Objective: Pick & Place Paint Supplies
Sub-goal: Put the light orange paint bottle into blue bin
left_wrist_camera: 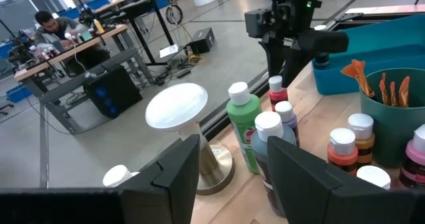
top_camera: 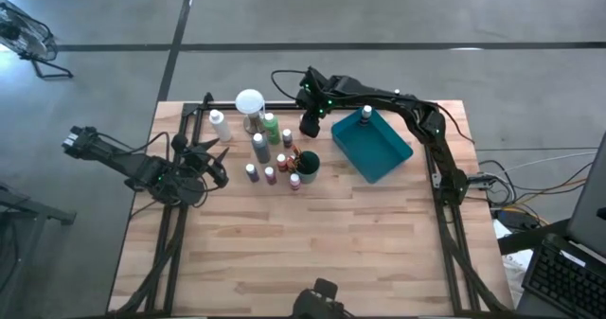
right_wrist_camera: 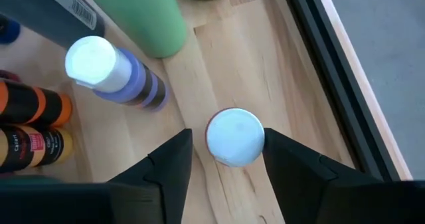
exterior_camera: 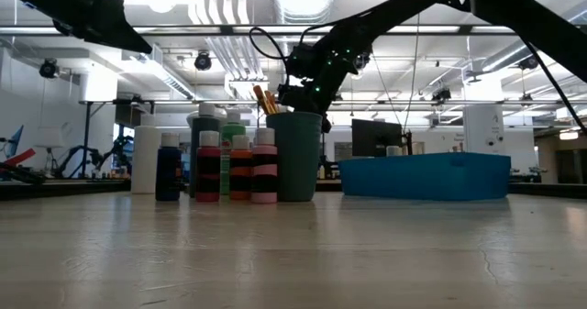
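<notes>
Several white-capped paint bottles (top_camera: 270, 153) stand upright in a cluster at the table's far middle, next to a dark green cup (top_camera: 308, 163) that holds brushes (left_wrist_camera: 382, 84). My right gripper (top_camera: 311, 125) hangs open above a small red bottle, pointing down. Its fingers stand on either side of that bottle's white cap (right_wrist_camera: 234, 136). One bottle (top_camera: 366, 114) stands in the teal tray (top_camera: 388, 158). My left gripper (top_camera: 216, 163) is open, left of the cluster, and holds nothing. In the low view the cup (exterior_camera: 298, 153) hides the red bottle. My right gripper (right_wrist_camera: 228, 141) straddles the red bottle's white cap from above, pointing down. One finger (right_wrist_camera: 285, 157) stands right at the cap's edge and the other is a little apart. Whether the near finger touches the cap, I cannot tell. The bottle stands upright on the table.
A round white-topped object on a metal base (top_camera: 250, 101) stands at the far edge, beside a tall green bottle (right_wrist_camera: 143, 14) and a purple one (right_wrist_camera: 116, 68). A dark rail (right_wrist_camera: 332, 71) runs along the table's far edge. The table's near half is bare wood (top_camera: 312, 253).
</notes>
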Tool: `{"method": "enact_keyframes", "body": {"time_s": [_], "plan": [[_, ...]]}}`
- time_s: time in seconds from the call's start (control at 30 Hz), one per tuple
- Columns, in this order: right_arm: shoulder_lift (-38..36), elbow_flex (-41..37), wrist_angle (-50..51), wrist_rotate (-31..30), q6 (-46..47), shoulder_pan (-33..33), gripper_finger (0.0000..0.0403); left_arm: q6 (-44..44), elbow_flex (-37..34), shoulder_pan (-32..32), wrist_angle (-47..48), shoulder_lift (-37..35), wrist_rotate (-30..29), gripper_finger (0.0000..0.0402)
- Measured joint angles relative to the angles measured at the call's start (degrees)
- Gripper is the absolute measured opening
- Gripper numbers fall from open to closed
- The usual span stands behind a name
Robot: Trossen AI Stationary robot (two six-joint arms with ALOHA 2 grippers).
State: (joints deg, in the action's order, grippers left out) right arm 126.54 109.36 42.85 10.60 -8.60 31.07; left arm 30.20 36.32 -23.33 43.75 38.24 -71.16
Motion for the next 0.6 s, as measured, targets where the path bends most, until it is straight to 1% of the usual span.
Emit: {"method": "enact_keyframes", "body": {"time_s": [0.27,0.37,0.43,0.6], "plan": [[0.09,-1.11,-1.66,0.50,-0.66,-0.08,0.0132,0.00,0.00,0.02,0.00,0.00,0.02,0.0181],[0.09,-1.59,-2.51,0.60,-0.87,-0.07,0.0123,0.00,0.00,0.02,0.00,0.00,0.00,0.0181],[0.07,-2.03,-3.40,0.62,-0.88,-0.07,0.0124,0.00,0.00,0.00,0.02,0.00,0.00,0.0181],[0.07,-4.00,-6.17,1.66,-1.07,-0.04,0.0146,0.00,0.00,0.02,0.01,0.00,0.00,0.0181]]}}
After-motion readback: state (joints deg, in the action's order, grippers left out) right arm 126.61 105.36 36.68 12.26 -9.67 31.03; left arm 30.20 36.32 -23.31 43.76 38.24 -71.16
